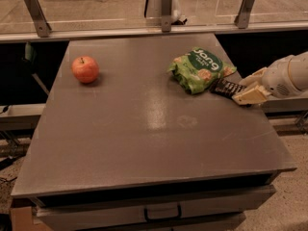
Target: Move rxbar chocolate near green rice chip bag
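Right of green rice chip bag [202, 69], just beside its lower edge: rxbar chocolate [224, 86], flat on table [144, 143] | gripper [244, 88] at bar's right end, jaws opening | apple [85, 69] well left of bag

At the table's right edge, we see the gripper [240, 90] against the rxbar chocolate [225, 86].
We find the black bar lying flat on the grey table [144, 143], its left end just beside the crinkled green rice chip bag [201, 69] and its right end at the gripper. We note a red apple [85, 69] well apart on the left side.
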Robot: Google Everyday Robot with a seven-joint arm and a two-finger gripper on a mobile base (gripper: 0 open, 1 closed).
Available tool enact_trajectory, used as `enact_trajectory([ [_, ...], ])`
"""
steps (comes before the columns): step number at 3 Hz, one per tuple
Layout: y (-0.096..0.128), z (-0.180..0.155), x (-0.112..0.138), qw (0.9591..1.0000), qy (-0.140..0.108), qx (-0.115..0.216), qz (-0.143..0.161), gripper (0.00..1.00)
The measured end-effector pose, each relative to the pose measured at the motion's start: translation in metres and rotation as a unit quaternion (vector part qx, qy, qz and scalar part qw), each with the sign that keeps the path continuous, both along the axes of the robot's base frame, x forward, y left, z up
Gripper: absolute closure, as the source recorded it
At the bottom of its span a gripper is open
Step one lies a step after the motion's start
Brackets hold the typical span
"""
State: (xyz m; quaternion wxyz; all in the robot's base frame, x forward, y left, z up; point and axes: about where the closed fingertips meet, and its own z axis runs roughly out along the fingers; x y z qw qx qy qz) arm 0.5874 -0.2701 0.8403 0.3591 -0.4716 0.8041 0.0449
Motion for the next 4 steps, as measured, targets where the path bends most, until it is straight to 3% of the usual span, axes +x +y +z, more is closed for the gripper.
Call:
enact_trajectory([
  [1, 0.004, -0.001, 0.003, 1.0, 0.002, 0.003, 0.0, 0.12],
  [2, 0.008, 0.0, 0.003, 1.0, 0.001, 0.007, 0.002, 0.0],
  [3, 0.014, 0.017, -0.006, 0.9998, -0.012, 0.01, 0.009, 0.0],
  [4, 0.006, 0.062, -0.039, 0.999, -0.038, 0.009, 0.023, 0.0],
])
